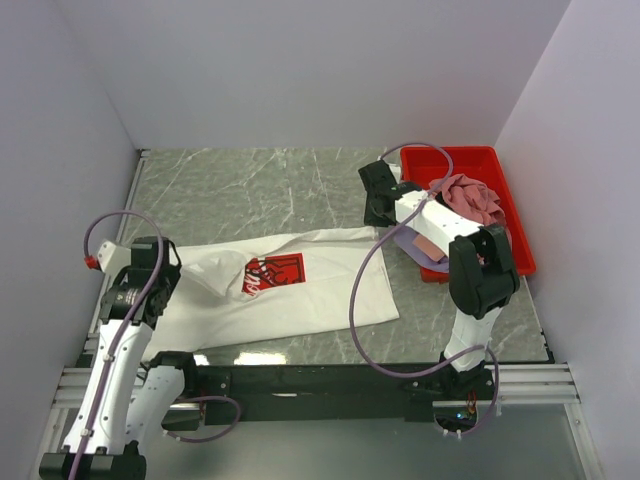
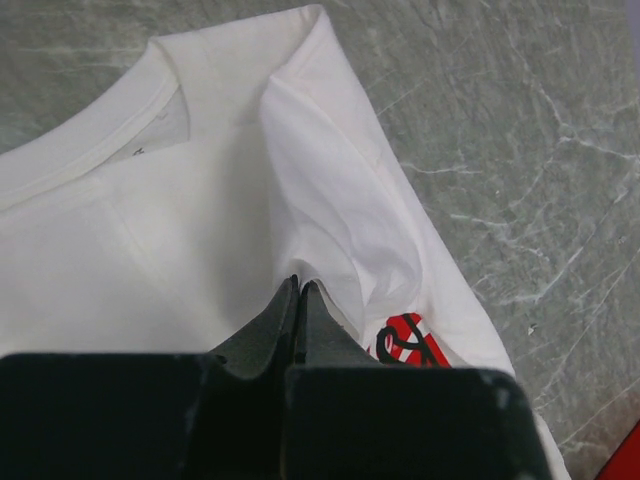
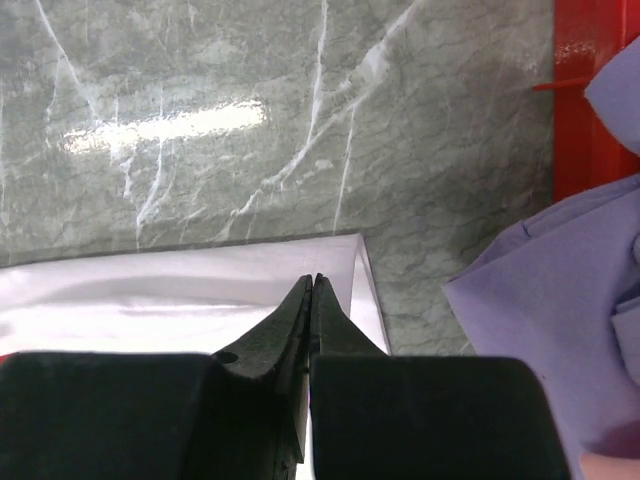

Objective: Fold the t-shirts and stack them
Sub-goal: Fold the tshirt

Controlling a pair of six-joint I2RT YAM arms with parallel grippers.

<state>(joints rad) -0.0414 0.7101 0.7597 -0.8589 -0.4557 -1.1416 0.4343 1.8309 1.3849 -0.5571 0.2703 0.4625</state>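
A white t-shirt (image 1: pixel 300 300) with a red square print (image 1: pixel 275 272) lies spread across the grey marble table, collar to the left. My left gripper (image 1: pixel 180 265) (image 2: pixel 300 283) is shut on a raised ridge of its cloth beside the collar (image 2: pixel 110 130). My right gripper (image 1: pixel 377 218) (image 3: pixel 312 278) is shut on the shirt's far right hem corner (image 3: pixel 340 262). A dusty pink t-shirt (image 1: pixel 472 198) sits bunched in the red bin. A lavender t-shirt (image 1: pixel 412 244) (image 3: pixel 560 300) hangs over the bin's near left edge, under the right arm.
The red plastic bin (image 1: pixel 500 165) (image 3: pixel 585 100) stands at the back right against the right wall. White walls close in the table on three sides. Bare marble (image 1: pixel 250 190) lies beyond the shirt. A purple cable (image 1: pixel 355 300) loops over the shirt's right part.
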